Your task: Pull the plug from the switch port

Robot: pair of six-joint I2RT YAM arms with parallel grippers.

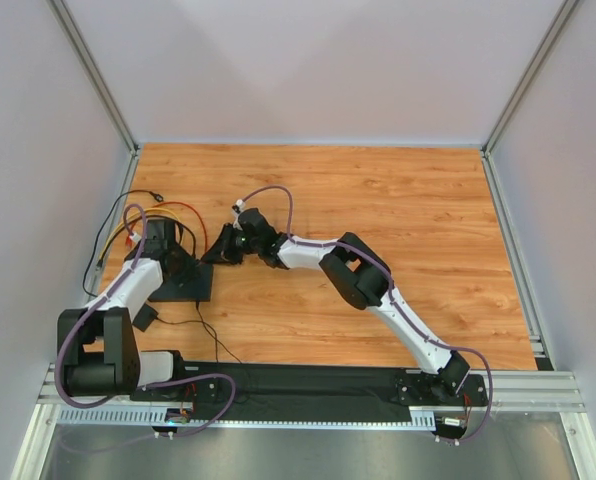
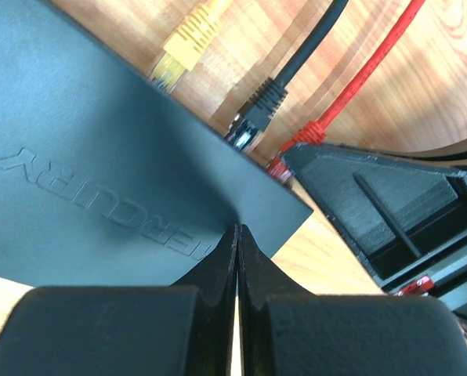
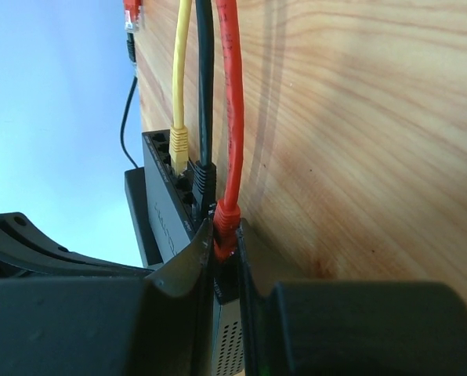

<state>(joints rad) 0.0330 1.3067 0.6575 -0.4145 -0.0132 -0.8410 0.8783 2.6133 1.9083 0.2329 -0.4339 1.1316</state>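
Note:
The switch [image 1: 183,287] is a flat black box at the table's left; it also shows in the left wrist view [image 2: 85,157] and the right wrist view [image 3: 164,211]. Yellow [image 2: 182,51], black [image 2: 258,106] and red [image 2: 304,141] plugs sit at its port side. My right gripper [image 3: 226,235] is shut on the red plug [image 3: 224,223], whose tip is at the port face. In the top view the right gripper [image 1: 223,250] reaches the switch's far right corner. My left gripper [image 2: 238,229] is shut and empty, its tips on the switch's top near that corner.
Yellow, black and red cables [image 1: 163,207] loop behind the switch toward the left wall. A small black adapter [image 1: 143,318] with a thin lead lies near the switch's front. A loose red connector [image 3: 132,12] lies far along the cables. Frame posts stand at the corners.

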